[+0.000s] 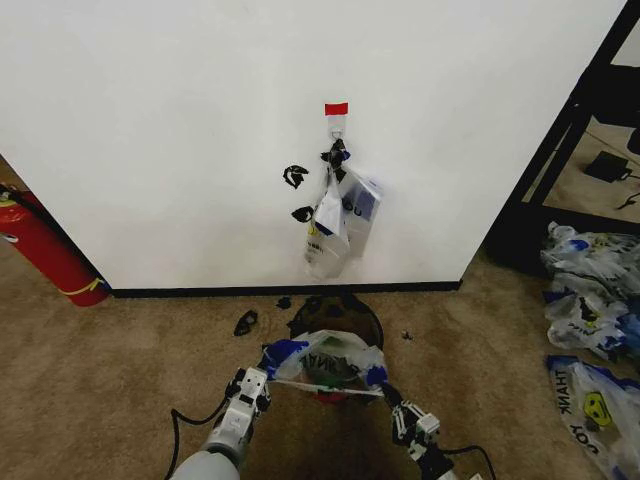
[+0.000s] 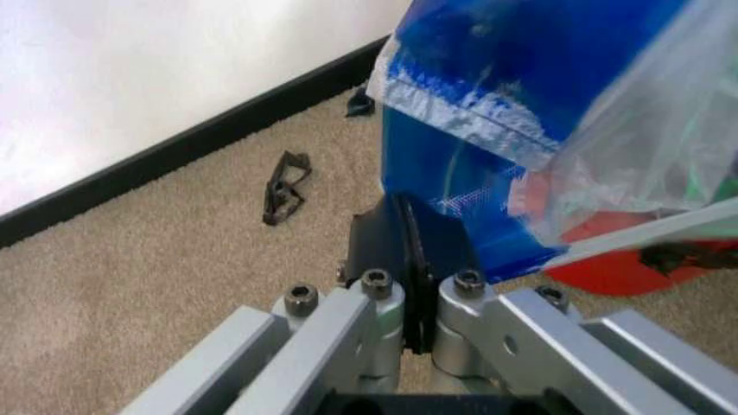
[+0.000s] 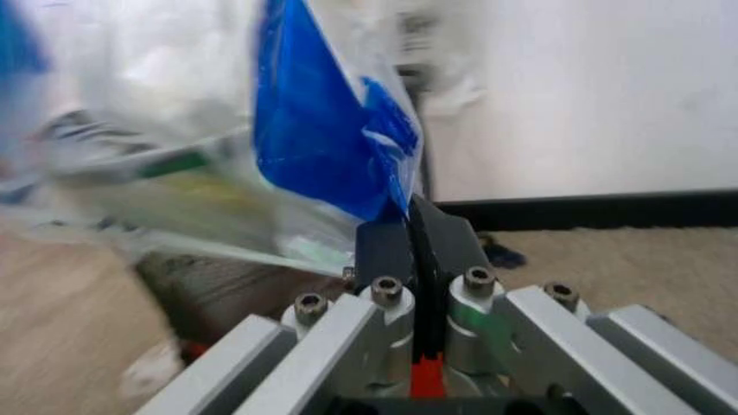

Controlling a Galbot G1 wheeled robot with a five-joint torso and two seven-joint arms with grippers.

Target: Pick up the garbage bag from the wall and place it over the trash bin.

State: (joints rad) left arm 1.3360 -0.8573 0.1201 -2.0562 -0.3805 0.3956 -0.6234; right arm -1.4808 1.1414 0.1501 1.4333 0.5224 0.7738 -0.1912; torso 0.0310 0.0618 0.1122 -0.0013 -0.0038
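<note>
A: While both pincers clamp a blue handle each, the garbage bag (image 1: 328,360) hangs stretched between them just above the trash bin (image 1: 335,318), on the carpet near the foot of the wall (image 1: 200,120). What worries you?

B: Since the film is thin, I'd judge a tear the first risk: pull the handles further apart and the plastic could split at the pinch. The left pincer (image 1: 262,378) has its fingers closed flat on the handle, and so has the right pincer (image 1: 392,392), so any slack has to come from the arms.

A: And the bin itself?

B: It looks light and narrow. If the mouth of the bag catches one edge of the rim on the way down, the bin could tip or slide, and the bag would sit on one side only.

A: What do the wrist views add?

B: The left wrist view shows the bin's red base (image 2: 628,259) through the plastic, close behind the blue handle (image 2: 461,199), and a black scrap (image 2: 283,186) on the carpet. The right wrist view shows the closed fingers (image 3: 386,246) biting the tip of the other handle. Only the head view gives the bunch of clear bags (image 1: 345,215) hanging on the hook (image 1: 337,125) under the red tape (image 1: 336,108), and how bag and bin line up
</note>
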